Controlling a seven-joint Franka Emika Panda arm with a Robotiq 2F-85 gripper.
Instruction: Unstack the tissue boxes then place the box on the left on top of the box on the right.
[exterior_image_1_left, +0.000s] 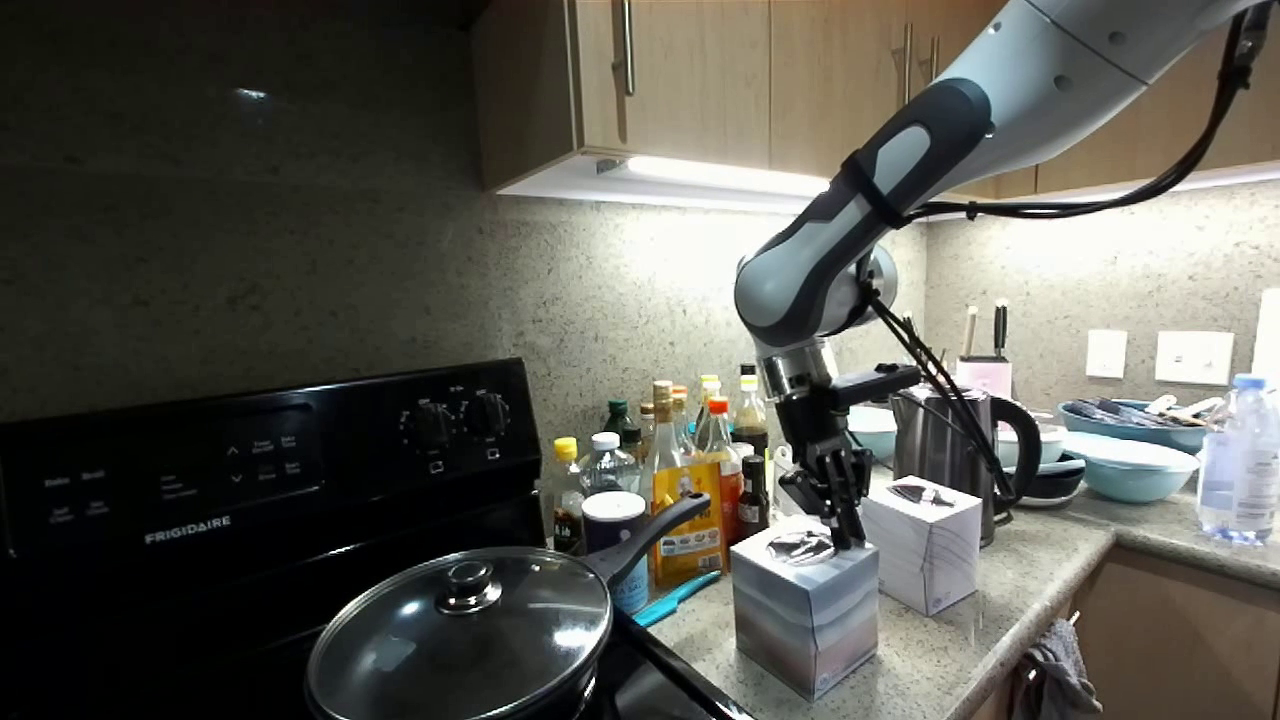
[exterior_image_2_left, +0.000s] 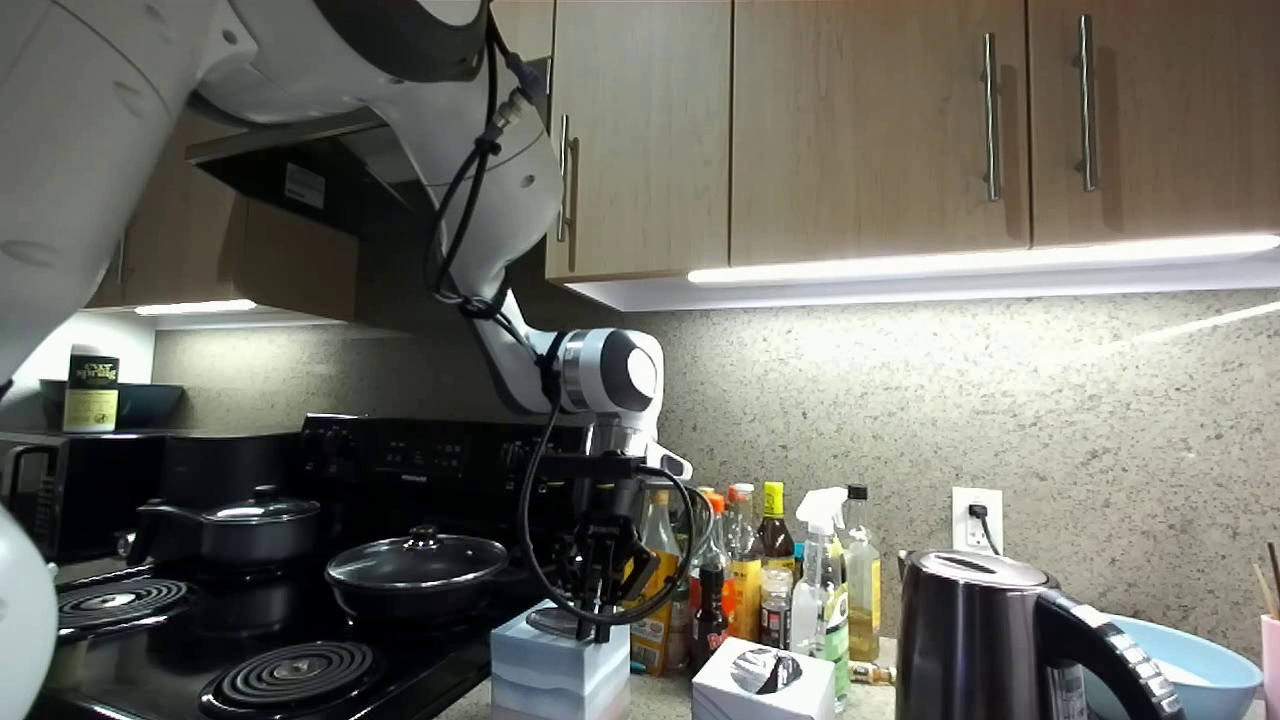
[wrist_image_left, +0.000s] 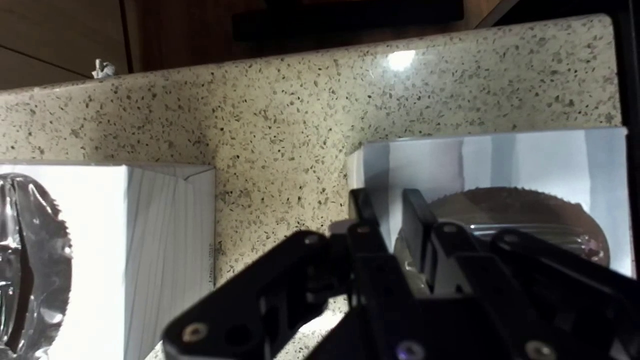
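A blue-grey striped tissue box (exterior_image_1_left: 806, 620) stands on the counter beside the stove; it also shows in an exterior view (exterior_image_2_left: 560, 662) and in the wrist view (wrist_image_left: 545, 152). A white tissue box (exterior_image_1_left: 935, 545) stands apart from it, nearer the kettle; it also shows in an exterior view (exterior_image_2_left: 765, 692) and in the wrist view (wrist_image_left: 165, 250). My gripper (wrist_image_left: 389, 200) is partly open, with a gap between its fingers. It points down at the striped box's top, at the edge facing the white box. Whether the fingertips touch the box is unclear. The fingers hide part of its oval opening.
A metal kettle (exterior_image_1_left: 918, 430) stands behind the white box. Several bottles (exterior_image_1_left: 690, 490) and a turquoise-handled utensil (exterior_image_1_left: 678, 598) lie along the wall side. A lidded pan (exterior_image_1_left: 460, 640) sits on the stove beside the striped box. The counter's front edge (wrist_image_left: 280, 57) is close by.
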